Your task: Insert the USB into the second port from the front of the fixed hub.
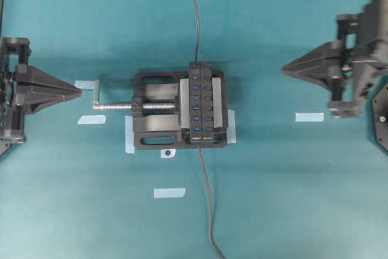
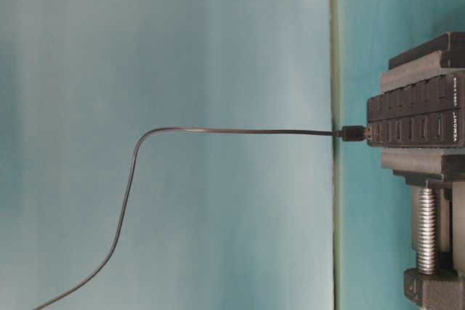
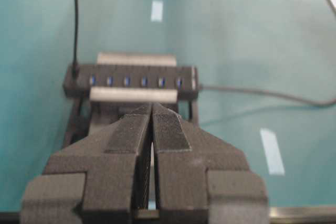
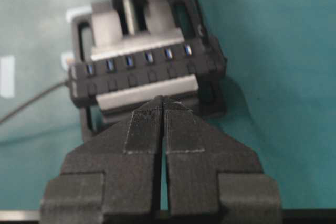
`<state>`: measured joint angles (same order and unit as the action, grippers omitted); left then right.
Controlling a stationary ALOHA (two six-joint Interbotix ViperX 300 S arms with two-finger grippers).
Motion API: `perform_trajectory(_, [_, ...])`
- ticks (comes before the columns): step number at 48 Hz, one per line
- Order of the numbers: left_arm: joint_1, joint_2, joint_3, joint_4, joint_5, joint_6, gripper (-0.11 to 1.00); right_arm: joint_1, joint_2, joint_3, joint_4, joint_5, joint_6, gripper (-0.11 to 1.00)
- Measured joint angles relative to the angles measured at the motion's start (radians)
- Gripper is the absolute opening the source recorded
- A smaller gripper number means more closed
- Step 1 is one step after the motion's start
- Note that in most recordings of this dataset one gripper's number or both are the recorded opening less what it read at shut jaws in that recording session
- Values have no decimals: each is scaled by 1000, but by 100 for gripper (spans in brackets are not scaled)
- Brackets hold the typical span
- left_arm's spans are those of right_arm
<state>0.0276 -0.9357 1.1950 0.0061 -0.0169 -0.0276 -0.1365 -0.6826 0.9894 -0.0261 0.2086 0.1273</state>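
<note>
The fixed hub is a black bar clamped upright in the vise, with its blue ports facing up. The USB stands plugged in at the far end of the port row, and its thin cable rises away from it. It also shows in the left wrist view. The second port, counted from the near end, is free; it also shows in the left wrist view and the right wrist view. My left gripper is shut and empty, left of the vise. My right gripper is shut and empty, right of the hub.
The black vise holds the hub, and its silver screw handle sticks out towards my left gripper. The hub's own dark cable runs from the near end towards the table's front edge. Pale tape strips lie on the teal cloth.
</note>
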Motion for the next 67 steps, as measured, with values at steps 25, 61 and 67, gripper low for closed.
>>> perform_trajectory(25, [0,97,-31,0,114,0,0,-87,163,-80,-32,32,-28,-1])
perform_trajectory(61, [2,64,-31,0,146,0,0,-120,468,-252,-32,21,-190,-1])
perform_trajectory(67, [2,64,-31,-2,147,0,0,-120,518,-278,-34,9,-210,-1])
